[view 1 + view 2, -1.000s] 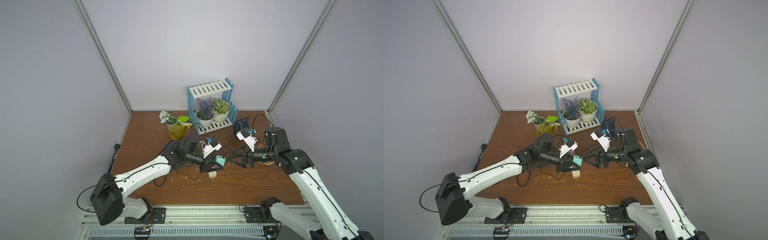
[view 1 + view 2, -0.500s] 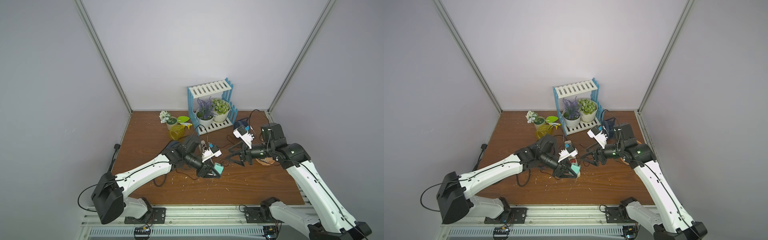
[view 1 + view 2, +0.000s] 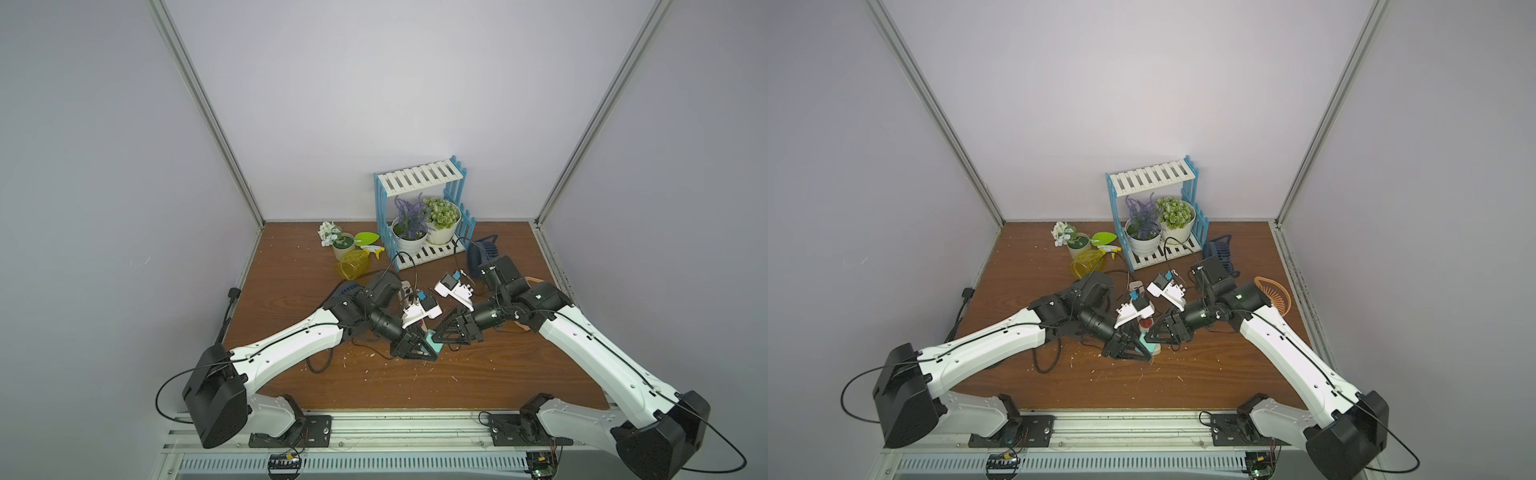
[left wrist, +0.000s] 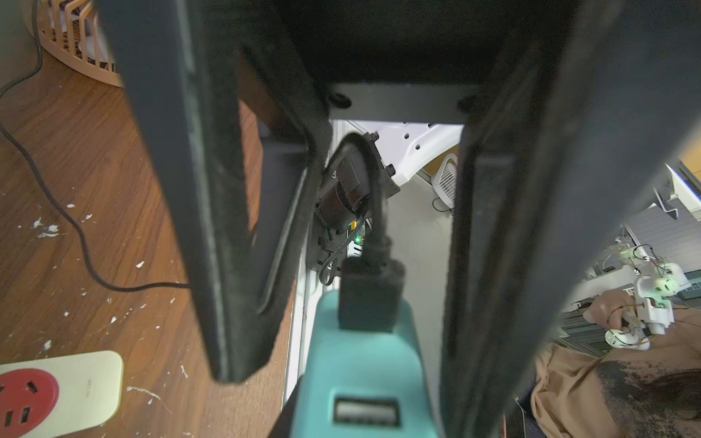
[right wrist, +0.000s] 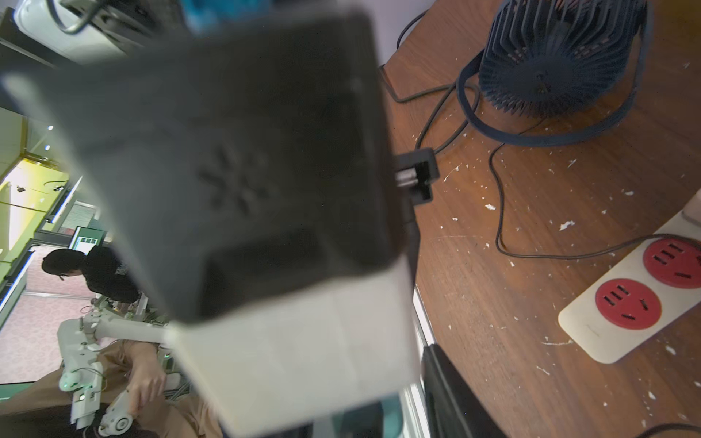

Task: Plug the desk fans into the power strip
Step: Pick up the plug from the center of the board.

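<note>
Brought right gripper (image 3: 441,338) in to the teal adapter (image 4: 364,364) clamped in left gripper (image 3: 427,350), jaw width unclear; likely regrasp before power strip (image 5: 626,303).

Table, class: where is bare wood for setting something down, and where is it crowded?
Free: the strip along the rail; wood left of the yellow bottle. Crowded: centre, where left gripper with teal adapter, right gripper and power strip meet.

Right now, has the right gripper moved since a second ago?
Yes. The right gripper slid away from the blue fan, toward the table's near edge, close to the teal charger in the left gripper.
</note>
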{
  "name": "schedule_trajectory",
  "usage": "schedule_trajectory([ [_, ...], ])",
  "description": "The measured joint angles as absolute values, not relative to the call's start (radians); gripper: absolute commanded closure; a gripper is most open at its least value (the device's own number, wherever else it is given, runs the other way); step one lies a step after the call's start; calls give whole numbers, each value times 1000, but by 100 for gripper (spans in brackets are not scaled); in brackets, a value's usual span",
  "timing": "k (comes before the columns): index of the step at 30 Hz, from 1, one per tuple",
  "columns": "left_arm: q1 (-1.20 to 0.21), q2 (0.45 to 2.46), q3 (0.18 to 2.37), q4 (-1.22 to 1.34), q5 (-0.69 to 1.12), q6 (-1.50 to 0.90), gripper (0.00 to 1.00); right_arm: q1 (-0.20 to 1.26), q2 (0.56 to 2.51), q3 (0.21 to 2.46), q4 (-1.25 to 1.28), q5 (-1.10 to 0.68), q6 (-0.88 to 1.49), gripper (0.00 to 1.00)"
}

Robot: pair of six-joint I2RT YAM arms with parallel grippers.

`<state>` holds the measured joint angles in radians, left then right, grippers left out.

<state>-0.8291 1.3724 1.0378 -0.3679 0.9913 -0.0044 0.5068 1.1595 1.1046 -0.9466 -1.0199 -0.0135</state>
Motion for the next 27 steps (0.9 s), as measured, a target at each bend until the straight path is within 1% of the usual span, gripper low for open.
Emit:
schedule_trajectory([
  [5,-829,1372,1038,-370,990,5,83,511,1156,1074,-923,-1051,2,67],
  [8,-829,1372,1038,-375,1004,4,83,511,1147,1059,-895,-1073,9,76],
  [12,-823,1371,1038,-373,1027,-1,81,512,1123,1032,-838,-1101,28,84],
  [13,-823,1370,1038,-373,1029,-4,77,511,1116,1021,-822,-1107,37,86],
  [15,-823,1369,1032,-365,1029,-21,59,510,1103,999,-785,-1115,57,90],
  [16,-823,1365,1021,-339,1023,-33,46,508,1097,987,-765,-1117,77,92],
  [17,-822,1361,1004,-304,1009,-47,36,509,1093,974,-741,-1122,99,94],
  [18,-822,1356,983,-263,985,-70,31,511,1091,963,-717,-1124,119,99],
  [22,-809,1327,861,-78,892,-184,24,510,1085,935,-642,-1074,167,100],
  [27,-801,1252,690,145,722,-302,23,509,1084,925,-582,-945,198,100],
])
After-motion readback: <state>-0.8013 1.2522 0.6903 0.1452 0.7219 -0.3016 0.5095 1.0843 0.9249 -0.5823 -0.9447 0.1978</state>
